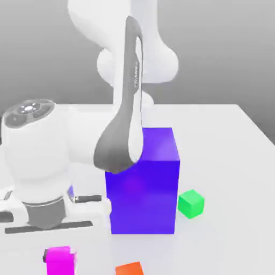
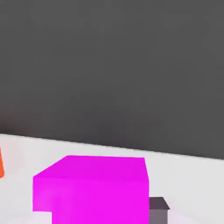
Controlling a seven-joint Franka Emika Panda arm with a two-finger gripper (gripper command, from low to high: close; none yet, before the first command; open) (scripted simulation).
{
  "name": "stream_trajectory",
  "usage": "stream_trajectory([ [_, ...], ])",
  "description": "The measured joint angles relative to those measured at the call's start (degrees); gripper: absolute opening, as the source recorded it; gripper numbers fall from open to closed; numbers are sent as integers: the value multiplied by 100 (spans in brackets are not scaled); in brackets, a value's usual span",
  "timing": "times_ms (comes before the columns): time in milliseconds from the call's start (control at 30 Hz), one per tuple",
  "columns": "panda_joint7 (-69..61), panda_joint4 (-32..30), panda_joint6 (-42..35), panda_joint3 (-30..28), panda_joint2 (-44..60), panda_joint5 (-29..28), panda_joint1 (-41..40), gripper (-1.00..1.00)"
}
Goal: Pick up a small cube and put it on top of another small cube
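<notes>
While the gripper (image 1: 60, 252) is clamped on the smooth pink cube (image 1: 59, 261), the shiny green cube (image 1: 191, 203) sits apart.

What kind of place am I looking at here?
Probably a computer-simulated robot test bench, not a real room: a bare white table against a blank grey backdrop, a white robot arm, and flat-coloured blocks like the magenta cube.

White table (image 1: 236, 139): blue block (image 1: 145, 188), green cube (image 1: 191, 204), orange cube (image 1: 129, 268).
</notes>
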Motion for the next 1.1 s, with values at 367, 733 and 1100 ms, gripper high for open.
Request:
stream_trajectory([
  [367, -2187, -1491, -197, 727, -2233, -1451, 1213, -100],
  [733, -3977, -3352, 285, 1072, -3384, -1462, 2409, -100],
  [1100, -4898, -3782, 1206, 729, -2246, 265, 3321, -100],
])
